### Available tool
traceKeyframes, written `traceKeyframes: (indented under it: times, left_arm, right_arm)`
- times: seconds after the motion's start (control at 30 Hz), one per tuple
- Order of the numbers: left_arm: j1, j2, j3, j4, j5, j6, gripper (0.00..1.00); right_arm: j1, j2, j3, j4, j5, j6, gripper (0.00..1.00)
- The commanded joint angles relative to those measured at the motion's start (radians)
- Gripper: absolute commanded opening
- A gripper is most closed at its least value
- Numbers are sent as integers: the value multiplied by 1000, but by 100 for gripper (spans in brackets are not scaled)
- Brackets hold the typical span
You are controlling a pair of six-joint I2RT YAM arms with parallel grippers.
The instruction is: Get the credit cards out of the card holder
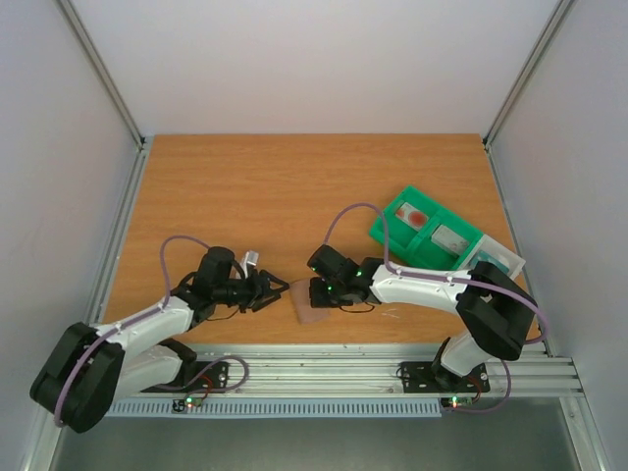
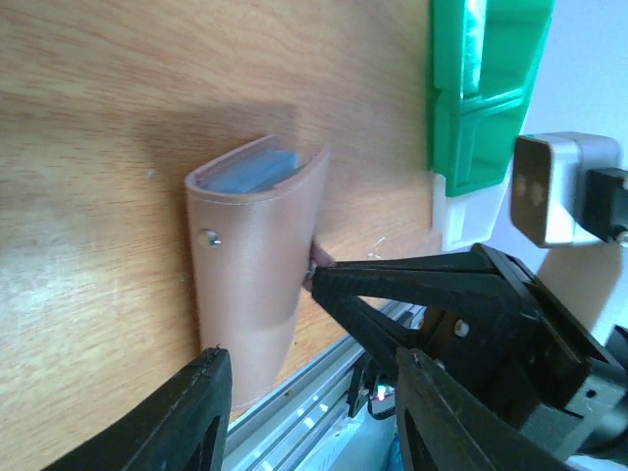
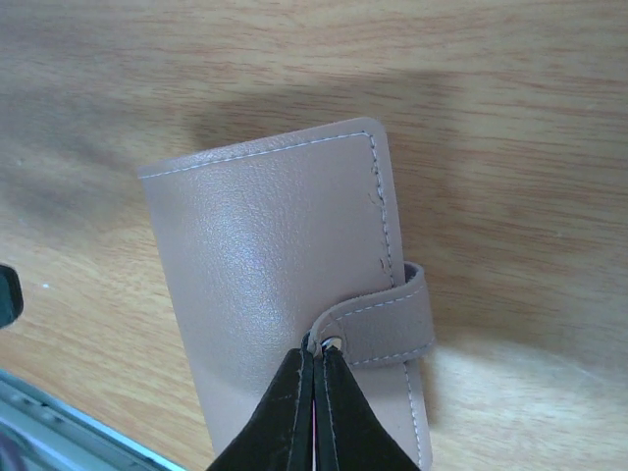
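Observation:
The card holder point(image 1: 305, 301) is a pinkish-tan leather wallet, folded shut and lying near the table's front edge. My right gripper point(image 3: 316, 355) is shut on the end of its snap strap point(image 3: 390, 323), over the holder's cover point(image 3: 265, 245). In the left wrist view the holder point(image 2: 250, 265) shows a blue inside at its far open end, and the right gripper point(image 2: 321, 280) pinches its side. My left gripper point(image 2: 309, 378) stands open just short of the holder's near end and holds nothing. A white card with a red mark point(image 1: 417, 216) lies in the green tray.
The green compartmented tray point(image 1: 391, 233) stands at the right behind my right arm, with a pale card point(image 1: 449, 236) in its second slot and a white section point(image 1: 502, 258) at its end. The metal rail point(image 1: 324, 365) runs along the table's front.

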Motion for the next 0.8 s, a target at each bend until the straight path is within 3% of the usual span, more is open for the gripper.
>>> traceKeyframes:
  times: [0.0,0.17,0.37,0.77]
  left_arm:
    - [-5,-61,80,-151,2,67,46]
    - [-8,-57,98,-171,-23,76,40]
    - [-27,77,76,-20,-5,52,27]
    - [-105,424,76,175,-21,43,22]
  right_arm:
    - [-5,11,-8,87,-63,114,1]
    - [-5,-6,-35,131,-75,138,1]
    - [-5,-46,-81,184,-71,159,1]
    - [-5,-126,-136,191,-71,125,1]
